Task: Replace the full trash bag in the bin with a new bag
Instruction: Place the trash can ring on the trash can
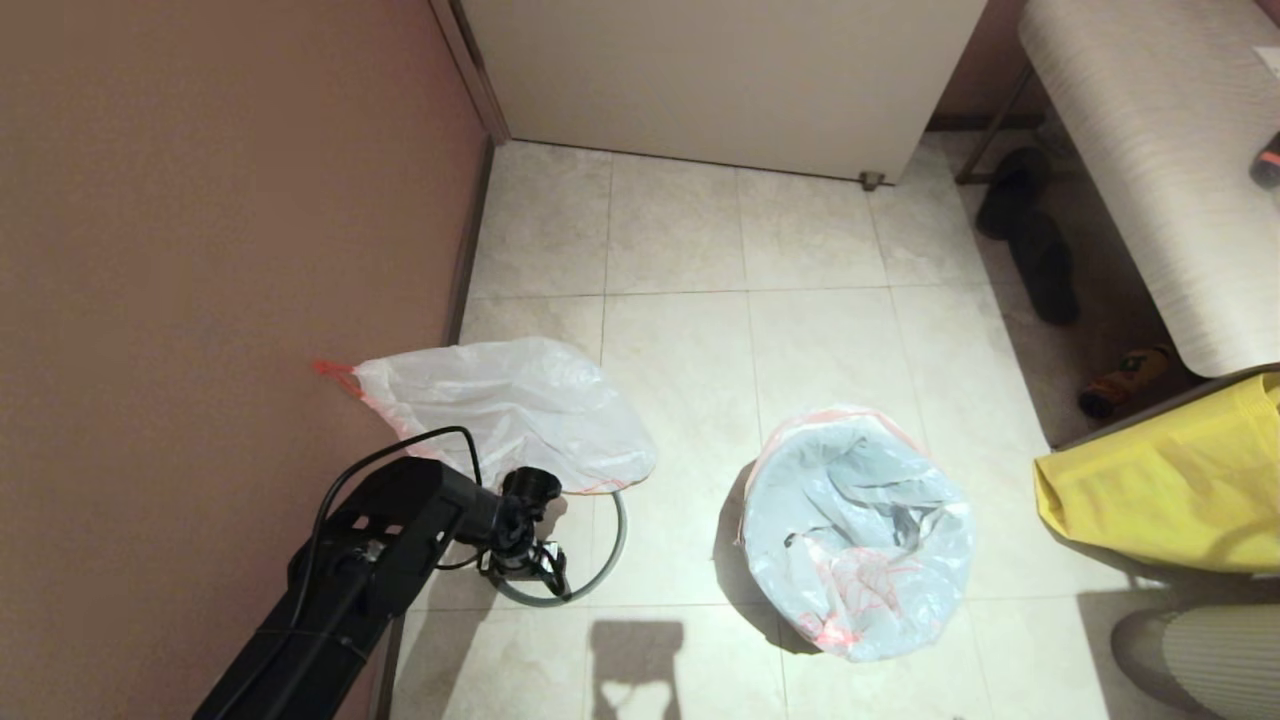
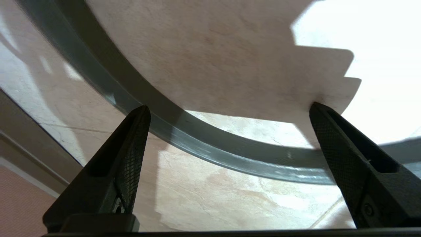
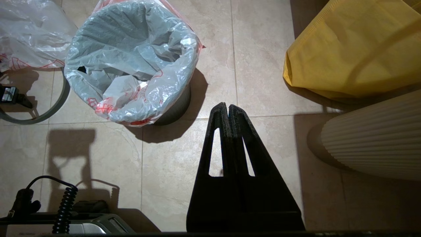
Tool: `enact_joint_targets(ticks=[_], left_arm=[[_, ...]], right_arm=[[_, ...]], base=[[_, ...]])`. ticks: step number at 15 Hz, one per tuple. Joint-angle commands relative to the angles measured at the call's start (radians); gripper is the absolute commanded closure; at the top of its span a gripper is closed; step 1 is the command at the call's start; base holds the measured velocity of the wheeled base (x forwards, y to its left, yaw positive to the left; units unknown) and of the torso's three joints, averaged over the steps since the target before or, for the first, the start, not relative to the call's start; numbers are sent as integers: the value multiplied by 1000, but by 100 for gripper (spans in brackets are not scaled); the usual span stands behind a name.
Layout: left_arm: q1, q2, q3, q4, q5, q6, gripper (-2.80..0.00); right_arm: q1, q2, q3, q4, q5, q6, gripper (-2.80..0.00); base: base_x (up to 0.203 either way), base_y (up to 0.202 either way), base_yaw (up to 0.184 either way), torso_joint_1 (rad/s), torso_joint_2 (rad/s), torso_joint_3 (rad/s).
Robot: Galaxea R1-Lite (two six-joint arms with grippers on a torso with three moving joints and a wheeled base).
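Over on the left by the reddish-brown wall (image 1: 200, 250), the full trash bag (image 1: 510, 410) is lying on the tiled floor (image 1: 680, 330), red-orange drawstring poking out toward the wall. Just in front of it is the grey rim ring (image 1: 612, 560), flat on the tiles, partly tucked under the bag's edge. The left gripper (image 2: 230, 110) hangs right over that ring with its jaws spread wide, the hoop's band running across from one finger to the other, gripping nothing.

Moving right, the bin (image 3: 177, 107) stands upright on the floor, well apart from the old bag. The new bag (image 1: 860, 530) is already in it, its printed film draped over the rim, a bit crumpled inside.

Further right, the right gripper (image 3: 228, 106) hovers above bare tile, fingers pressed together, empty. A yellow fabric bag (image 1: 1170, 490) sits at the far right.
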Motion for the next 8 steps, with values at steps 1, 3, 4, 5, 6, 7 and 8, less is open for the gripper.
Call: enact_joint_targets(ticks=[1,3,4,5,6,7,8], left_arm=[[0,-35,0,-4,15,-16,-280],[3,-101,1,2,90,-100,-280],[19,-133,1,4,137,-161,-280],[39,-142,0,0,202,-185,-280],[55,-147,0,-7,268,-209,-280],[55,-152,7,-11,338,-254,-280],[48,-160,14,-4,419,-283,-280]], right_arm=[[0,0,0,1,0,0,0],[0,0,0,1,0,0,0],[0,0,0,1,0,0,0],[0,0,0,1,0,0,0],[0,0,0,1,0,0,0],[0,0,0,1,0,0,0],[0,0,0,1,0,0,0]], base=[[0,0,0,0,0,0],[0,0,0,0,0,0],[0,0,0,0,0,0],[0,0,0,0,0,0],[0,0,0,0,0,0],[0,0,0,0,0,0],[0,0,0,0,0,0]])
